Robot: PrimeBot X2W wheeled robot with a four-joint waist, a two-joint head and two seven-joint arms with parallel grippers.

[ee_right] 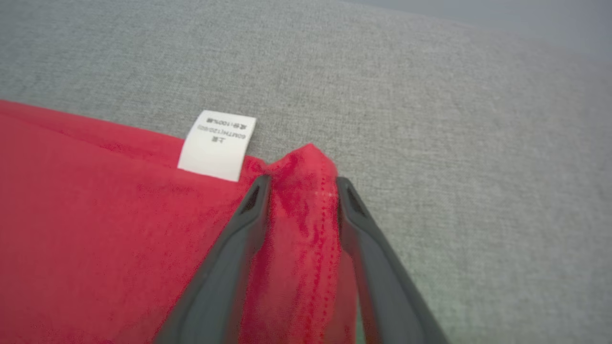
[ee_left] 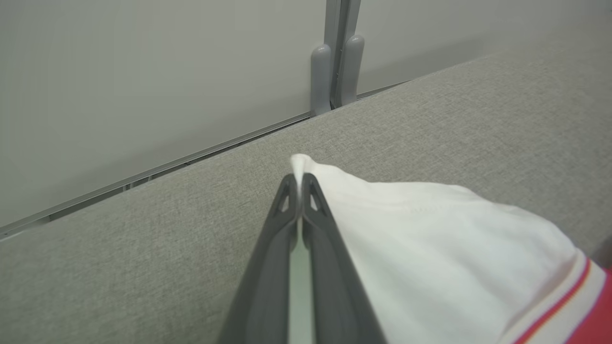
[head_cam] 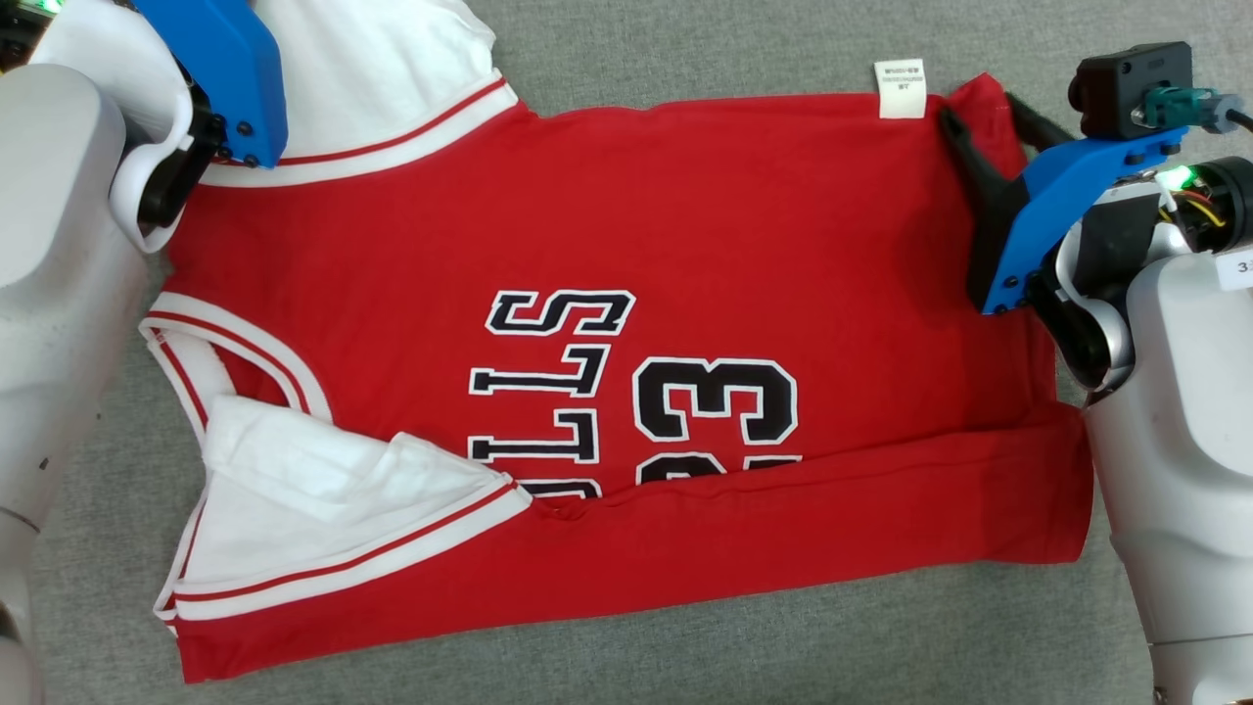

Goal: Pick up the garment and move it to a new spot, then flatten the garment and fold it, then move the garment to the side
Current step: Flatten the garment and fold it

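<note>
Left claw [ee_left: 299,182] pinches jersey [head_cam: 685,215] sleeve [ee_left: 430,229]; right claw [ee_right: 302,185] straddles hem [ee_right: 308,160] beside label [ee_right: 217,145]

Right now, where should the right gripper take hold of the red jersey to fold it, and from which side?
Probably the far hem corner of the jersey, beside the white care label, approached from the robot's right. That corner bunches up into a ridge to pinch; the right gripper straddles it, jaws apart, while the left gripper pinches the white sleeve tip.

Red garment [head_cam: 705,225], white-and-red striped trim [head_cam: 362,563]
</note>
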